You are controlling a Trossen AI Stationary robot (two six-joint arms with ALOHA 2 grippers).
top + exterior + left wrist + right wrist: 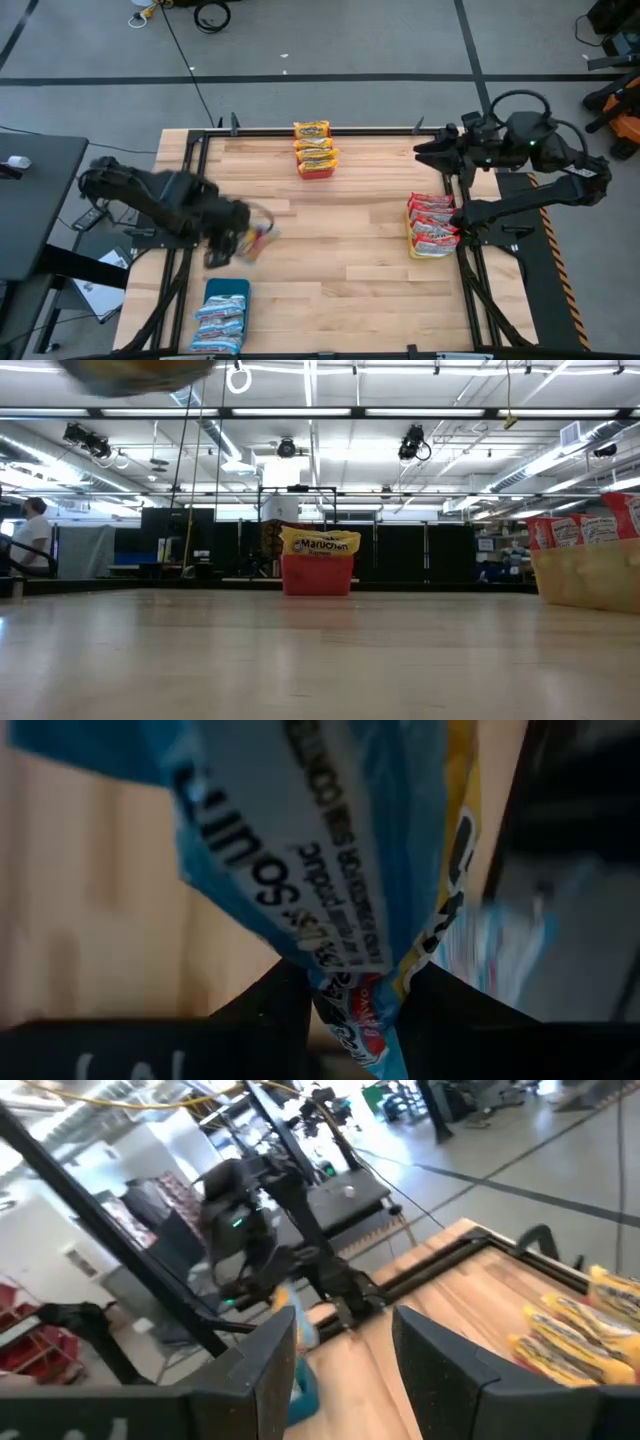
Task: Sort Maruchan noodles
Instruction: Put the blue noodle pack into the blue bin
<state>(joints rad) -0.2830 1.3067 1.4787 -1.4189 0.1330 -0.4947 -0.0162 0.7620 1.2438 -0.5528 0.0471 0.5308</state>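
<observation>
My left gripper point(238, 241) hovers over the table's left side, shut on a blue-edged Maruchan noodle packet point(310, 850) with a grey-white centre. It shows blurred in the high view point(258, 236). Near it, at the front left, several blue packets lie in a blue tray point(226, 290). Yellow-orange packets are stacked in a red tray point(316, 172) at the far edge. Red packets fill a yellow tray point(412, 240) at the right. My right gripper point(345, 1350) stands open and level by the table's far right corner point(425, 152), nothing between its fingers. My left gripper pinches one end of the packet point(345, 995) between its two fingers point(270, 1010). It comes from above, pointing steeply down. The packet is lifted clear of the table and runs on past the fingertips.
Bare wood fills the table's middle point(350, 250). Black frame rails run along the table's edges point(465, 270). In the low view the red tray point(318, 575) stands at the far edge and the yellow tray point(590, 575) at the right. A person point(30, 535) stands far off in the room.
</observation>
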